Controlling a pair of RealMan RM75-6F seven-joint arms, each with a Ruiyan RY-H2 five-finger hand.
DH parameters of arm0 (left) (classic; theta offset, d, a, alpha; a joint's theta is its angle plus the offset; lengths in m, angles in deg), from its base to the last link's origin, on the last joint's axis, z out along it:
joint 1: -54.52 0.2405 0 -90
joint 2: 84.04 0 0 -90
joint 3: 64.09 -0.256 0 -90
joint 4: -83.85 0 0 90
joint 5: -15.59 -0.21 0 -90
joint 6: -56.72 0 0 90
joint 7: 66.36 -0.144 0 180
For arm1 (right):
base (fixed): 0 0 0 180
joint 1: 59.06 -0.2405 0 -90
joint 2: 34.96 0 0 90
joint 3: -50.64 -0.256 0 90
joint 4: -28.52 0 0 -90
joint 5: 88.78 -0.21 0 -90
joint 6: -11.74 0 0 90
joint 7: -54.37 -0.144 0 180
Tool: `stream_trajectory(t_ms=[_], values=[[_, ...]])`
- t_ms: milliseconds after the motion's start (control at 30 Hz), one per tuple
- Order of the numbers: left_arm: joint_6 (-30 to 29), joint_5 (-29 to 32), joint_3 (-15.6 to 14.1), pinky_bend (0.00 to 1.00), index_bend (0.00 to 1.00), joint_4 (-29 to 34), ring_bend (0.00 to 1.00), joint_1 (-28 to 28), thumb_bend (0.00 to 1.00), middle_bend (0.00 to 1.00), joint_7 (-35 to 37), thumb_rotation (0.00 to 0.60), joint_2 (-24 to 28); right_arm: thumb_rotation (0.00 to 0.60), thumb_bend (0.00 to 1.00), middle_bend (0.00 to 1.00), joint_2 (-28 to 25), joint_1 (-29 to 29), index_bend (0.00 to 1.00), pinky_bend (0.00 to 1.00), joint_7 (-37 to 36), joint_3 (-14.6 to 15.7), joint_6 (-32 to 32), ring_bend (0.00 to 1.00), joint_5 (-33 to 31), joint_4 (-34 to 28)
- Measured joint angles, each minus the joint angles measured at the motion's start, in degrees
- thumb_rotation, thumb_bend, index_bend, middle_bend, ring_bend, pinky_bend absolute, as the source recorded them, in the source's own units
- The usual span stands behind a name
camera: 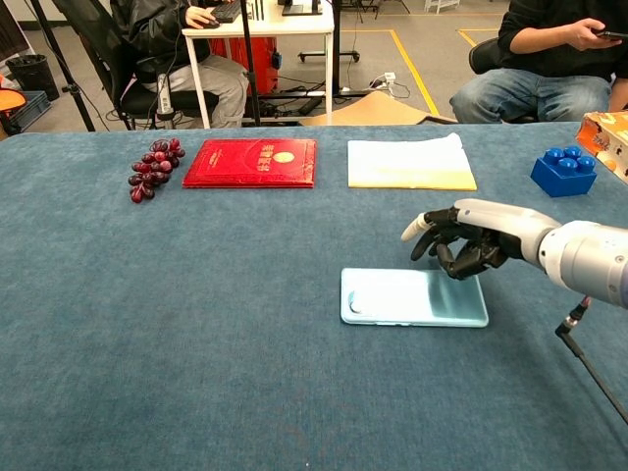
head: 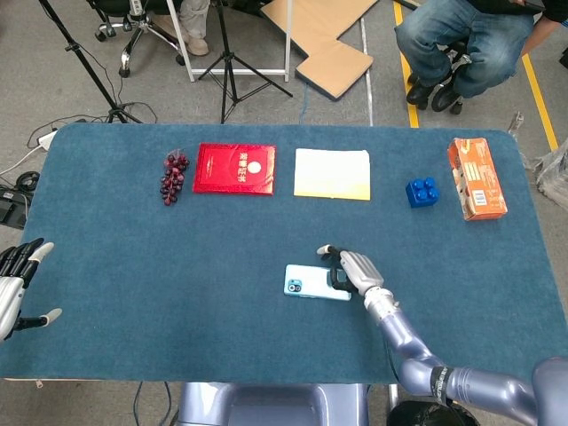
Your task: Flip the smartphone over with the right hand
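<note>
The smartphone lies flat on the blue tablecloth in the near middle, its light blue back and camera facing up. My right hand sits at the phone's right end. Its curled dark fingers hover over the far right edge, and one pale-tipped finger sticks out to the left. My left hand hangs off the table's left edge with its fingers spread and nothing in it; only the head view shows it.
Along the far side lie purple grapes, a red booklet, a pale yellow folder, a blue toy brick and an orange carton. People sit beyond the table.
</note>
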Motion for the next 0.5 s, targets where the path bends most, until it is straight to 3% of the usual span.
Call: stream_trajectory(t_ms=[200, 267, 367, 433, 500], values=[[-0.2, -0.2, 0.0, 0.0, 0.0, 0.1, 0.0, 0.1, 0.0, 0.0, 0.3, 0.6, 0.1, 0.6, 0.7, 0.28, 0.3, 1.2, 0.25, 0.3, -0.3, 0.7, -7.4, 0.18, 10.1, 1.4], [-0.4, -0.4, 0.0, 0.0, 0.0, 0.1, 0.0, 0.1, 0.0, 0.0, 0.6, 0.6, 0.2, 0.6, 0.64, 0.27, 0.0, 1.6, 0.25, 0.27, -0.6, 1.2, -10.3, 0.17, 14.5, 1.7], [-0.9, -0.8, -0.1, 0.0, 0.0, 0.1, 0.0, 0.3, 0.0, 0.0, 1.0, 0.6, 0.4, 0.6, 0.35, 0.23, -1.2, 2.7, 0.22, 0.15, -1.4, 2.3, -15.8, 0.11, 22.0, 1.8], [-1.2, -1.1, -0.2, 0.0, 0.0, 0.1, 0.0, 0.4, 0.0, 0.0, 1.4, 0.6, 0.5, 0.6, 0.08, 0.15, -2.7, 3.7, 0.17, 0.03, -1.8, 3.2, -20.0, 0.03, 26.7, 1.6], [-1.6, -1.5, -0.2, 0.0, 0.0, 0.1, 0.0, 0.5, 0.0, 0.0, 1.8, 0.6, 0.6, 0.6, 0.0, 0.09, -5.1, 5.0, 0.12, 0.0, -1.8, 4.3, -24.0, 0.0, 30.3, 1.0]])
